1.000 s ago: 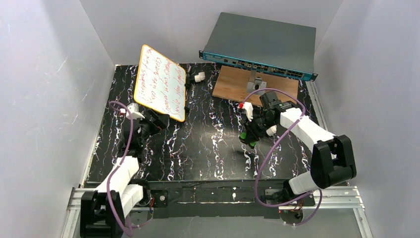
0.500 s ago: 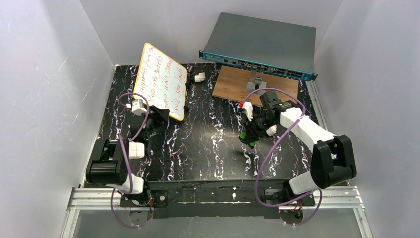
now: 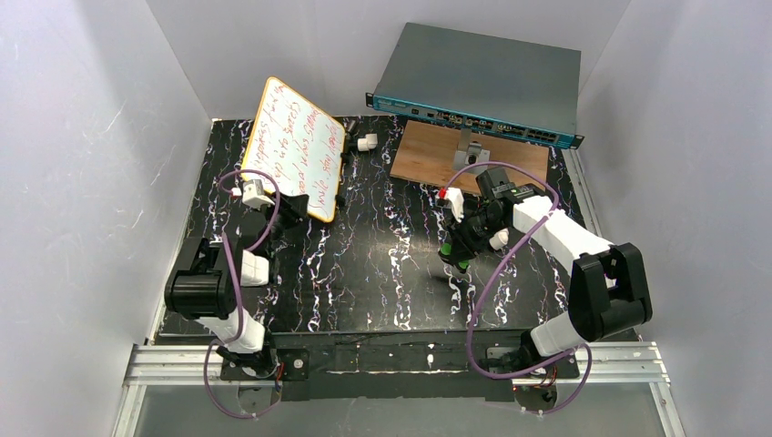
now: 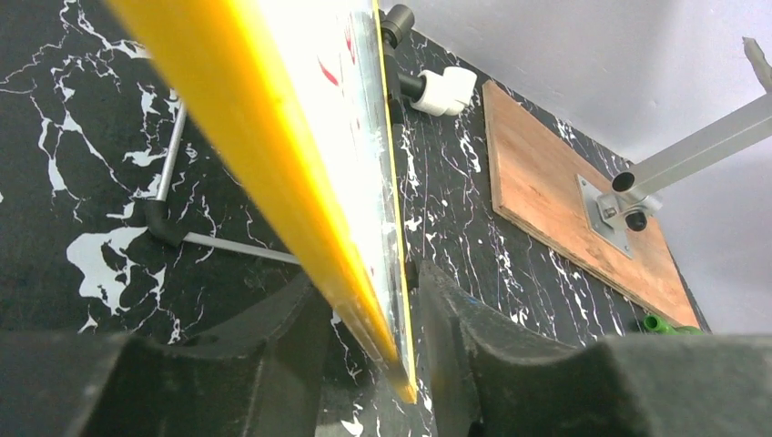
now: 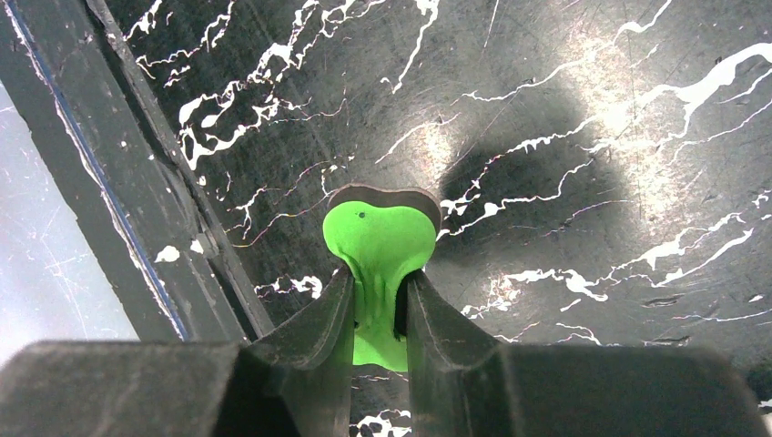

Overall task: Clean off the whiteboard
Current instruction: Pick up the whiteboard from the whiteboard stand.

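The whiteboard (image 3: pixel 296 159) stands tilted up at the back left, orange-yellow framed, with red handwriting on its face. In the left wrist view its lower corner (image 4: pixel 350 137) sits between my left gripper's (image 4: pixel 364 278) fingers, which are closing on it. From above, the left gripper (image 3: pixel 293 209) is at the board's near bottom corner. My right gripper (image 3: pixel 458 253) hovers over the middle right of the table, shut on a green eraser (image 5: pixel 378 232) that points down at the black marbled surface; the eraser's green tip (image 3: pixel 462 265) shows below the fingers.
A brown wooden board (image 3: pixel 428 155) with a metal post bracket (image 3: pixel 469 150) lies at the back right under a grey network switch (image 3: pixel 482 82). A small white block (image 3: pixel 367 142) sits to the right of the whiteboard. The board's thin metal stand rod (image 4: pixel 173 173) rests on the table.
The left arm swung in to the whiteboard's lower corner and its jaws narrowed around it; the board has turned slightly. The right arm with the eraser has stayed still.
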`<action>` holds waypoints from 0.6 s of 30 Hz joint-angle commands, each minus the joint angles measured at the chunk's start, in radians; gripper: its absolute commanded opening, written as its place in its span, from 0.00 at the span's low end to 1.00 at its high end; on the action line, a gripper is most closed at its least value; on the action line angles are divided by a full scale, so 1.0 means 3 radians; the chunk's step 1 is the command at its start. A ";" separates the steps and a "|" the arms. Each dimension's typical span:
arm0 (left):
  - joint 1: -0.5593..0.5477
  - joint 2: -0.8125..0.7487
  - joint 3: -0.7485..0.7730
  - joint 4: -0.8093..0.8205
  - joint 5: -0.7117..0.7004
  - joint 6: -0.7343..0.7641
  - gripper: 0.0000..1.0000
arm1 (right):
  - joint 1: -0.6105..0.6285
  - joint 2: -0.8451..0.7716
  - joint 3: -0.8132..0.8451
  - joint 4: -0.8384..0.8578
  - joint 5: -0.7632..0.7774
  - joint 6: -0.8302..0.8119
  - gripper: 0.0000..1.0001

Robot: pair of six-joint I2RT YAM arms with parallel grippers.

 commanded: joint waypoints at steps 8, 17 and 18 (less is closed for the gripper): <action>0.0007 0.0133 0.0065 0.0642 -0.0030 0.0050 0.00 | 0.0024 0.0045 0.0135 -0.0074 -0.0060 -0.0064 0.01; 0.0024 -0.0819 -0.0102 -0.0067 0.0066 0.0589 0.00 | 0.0024 0.0040 0.0139 -0.0084 -0.0065 -0.0070 0.01; 0.0031 -0.0941 -0.0122 -0.0193 0.0037 0.0633 0.00 | 0.0024 0.0039 0.0143 -0.0089 -0.0065 -0.0069 0.01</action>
